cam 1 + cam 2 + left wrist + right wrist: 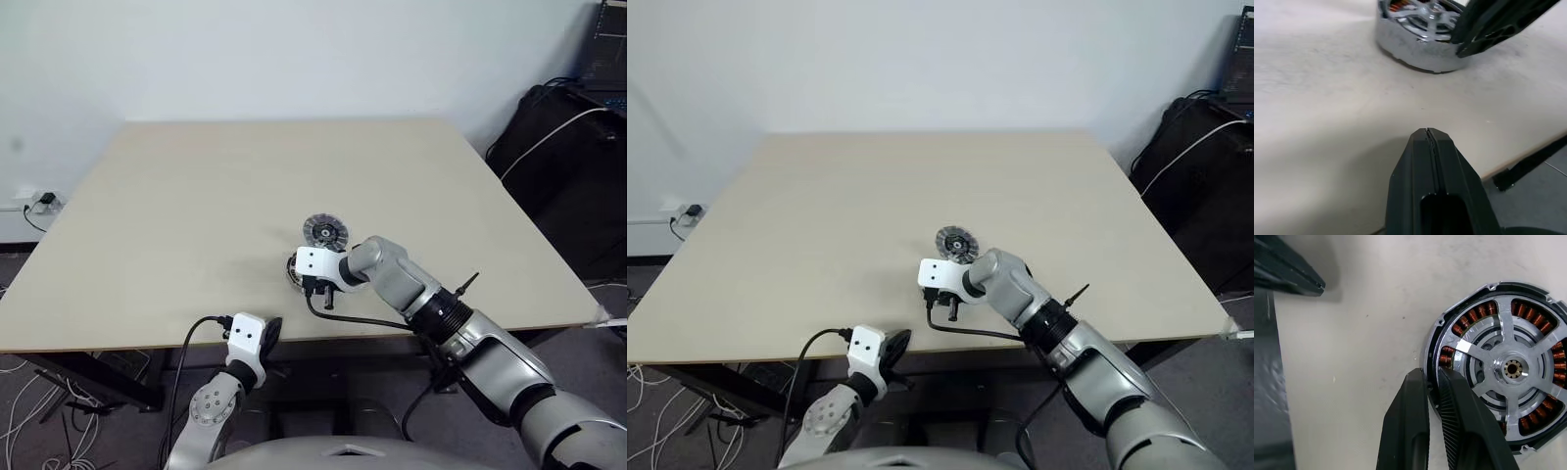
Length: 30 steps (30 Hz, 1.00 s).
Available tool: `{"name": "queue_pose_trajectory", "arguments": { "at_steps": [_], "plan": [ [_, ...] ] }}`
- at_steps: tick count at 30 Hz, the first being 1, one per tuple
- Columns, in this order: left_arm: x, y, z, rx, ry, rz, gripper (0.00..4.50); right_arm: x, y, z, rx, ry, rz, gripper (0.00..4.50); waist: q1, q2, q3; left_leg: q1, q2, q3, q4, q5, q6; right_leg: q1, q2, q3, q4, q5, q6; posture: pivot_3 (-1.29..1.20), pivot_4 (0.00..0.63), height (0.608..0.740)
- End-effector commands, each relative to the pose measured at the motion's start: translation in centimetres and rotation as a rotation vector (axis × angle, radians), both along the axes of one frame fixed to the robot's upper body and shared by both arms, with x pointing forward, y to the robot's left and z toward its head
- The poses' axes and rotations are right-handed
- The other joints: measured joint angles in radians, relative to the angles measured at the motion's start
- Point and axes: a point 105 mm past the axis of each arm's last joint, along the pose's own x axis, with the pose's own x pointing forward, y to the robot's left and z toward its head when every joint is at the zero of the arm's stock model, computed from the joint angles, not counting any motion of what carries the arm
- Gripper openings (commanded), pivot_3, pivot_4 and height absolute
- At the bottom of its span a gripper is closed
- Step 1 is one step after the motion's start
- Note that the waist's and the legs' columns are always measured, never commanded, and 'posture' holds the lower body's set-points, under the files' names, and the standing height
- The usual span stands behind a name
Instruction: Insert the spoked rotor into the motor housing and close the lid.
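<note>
Left gripper point(1426, 134) sits closest, fingers pressed fully together, holding nothing, parked at the near table point(176, 196) edge, pointing toward the motor. Right gripper point(1432, 377) is nearly closed, its two fingers pinching the rim of the assembly: one finger outside the wall, the other just inside over the windings. Spoked rotor point(1511, 367) already lies in the motor housing point(1436, 330), silver spokes over the copper coils, looks seated flat but can't confirm it's fully down. Lid point(324, 231) lies apart on the table, just beyond the housing, ribbed face up, untouched. Handling, my read: all parts rigid metal, dense for their size, smooth and prob. slippery on the machined faces; copper windings are the fragile bit, so keep fingertips off them. Lid is thin and flat on the table w/ little to get under, so best taken by pinching across opposite edges from above, then lowered level and centred over the hub. Tilted placement would prob. jam or skate off.
</note>
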Motion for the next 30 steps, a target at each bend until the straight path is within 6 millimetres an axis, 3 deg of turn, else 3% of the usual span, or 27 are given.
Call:
{"name": "queue_pose_trajectory", "arguments": {
  "at_steps": [1, 11, 21, 30],
  "plan": [
    [0.4, -0.3, 0.5, -0.023, -0.034, -0.002, 0.0, 0.4, -0.4, 2.5, 0.088, -0.015, -0.125, 0.07, 0.0, 0.0, 0.0, -0.001, 0.0, 0.0, 0.0, 0.0, 0.0, -0.001, 0.0, 0.0, 0.0, 0.0, 0.0, 0.0, 0.0, 0.74],
    [0.5, -1.1, 1.5, -0.036, -0.046, -0.021, 0.0, -1.5, 1.2, 3.5, 0.179, 0.093, -0.313, 0.07, -0.005, 0.0, 0.0, -0.001, 0.0, 0.0, 0.0, -0.001, 0.001, -0.002, 0.0, -0.001, 0.0, -0.001, -0.001, 0.0, 0.0, 0.74],
    [0.4, -1.2, 2.8, -0.033, -0.049, -0.013, 0.0, 0.6, 2.8, 3.6, 0.238, 0.156, -0.565, 0.07, -0.007, 0.0, 0.001, -0.002, 0.0, 0.001, 0.0, -0.001, 0.0, -0.002, 0.001, -0.001, 0.0, -0.001, 0.0, 0.0, 0.0, 0.74],
    [0.4, -0.7, 2.7, -0.025, -0.043, 0.0, 0.0, 1.8, 3.7, 2.2, 0.225, 0.171, -0.633, 0.07, -0.007, 0.0, 0.001, -0.002, 0.0, 0.001, 0.0, -0.001, 0.0, -0.002, 0.002, 0.0, 0.0, 0.0, 0.0, 0.0, 0.0, 0.74]
  ]
}}
